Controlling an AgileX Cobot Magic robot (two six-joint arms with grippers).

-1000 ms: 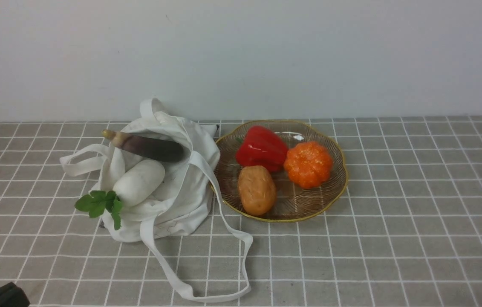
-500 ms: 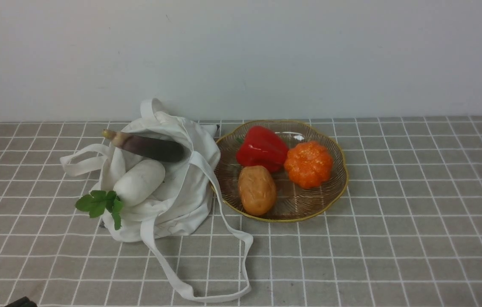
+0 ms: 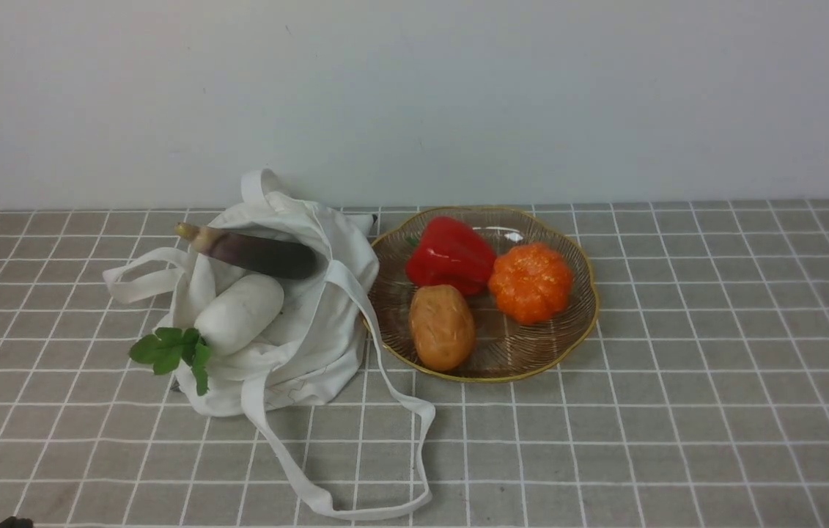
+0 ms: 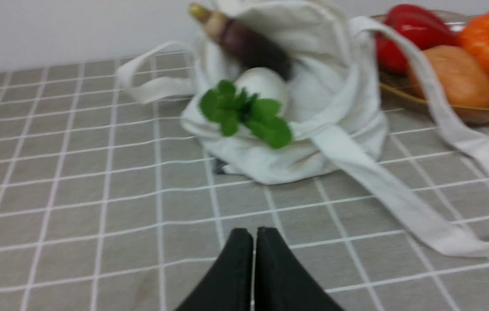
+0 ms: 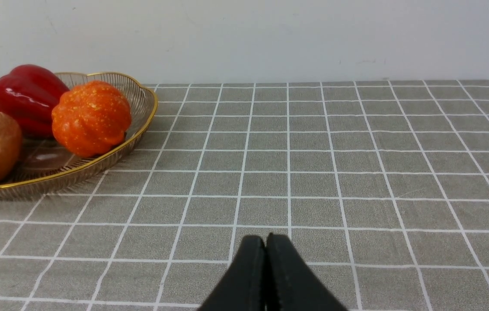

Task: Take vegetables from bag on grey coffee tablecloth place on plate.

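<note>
Starting at the left, the left gripper (image 4: 254, 242) is low over the cloth (image 3: 715, 352) on the near side of the bag (image 3: 311, 323), jaws pressed together on nothing. The bag lies slumped with its mouth facing the near left. Two vegetables are left in it. The radish (image 3: 242, 312) lies in the mouth, long axis running from near left to far right, leaves (image 3: 172, 352) spilling over the lip toward the near left. Behind it the purple shoot (image 3: 256, 253) lies almost crosswise, pale tip to the left and slightly away, dark end tucked under a strap (image 3: 344, 282).

The next step looks to be picking the radish. Judging from this, the gripper should open wide first, come in from the near left, and close across the white body, square to its long axis, not on the leaves or the cloth lip. A lift toward the mouth should keep the straps from catching.

Further right, the plate (image 3: 583, 323) sits just beside the bag and already holds the pepper (image 3: 451, 253), stem end toward the bag, plus a potato (image 3: 442, 326) and a pumpkin (image 3: 530, 282). Bare glass shows at its near right.

Far right, the right gripper (image 5: 266, 246) is also closed and empty, well clear of the plate.
</note>
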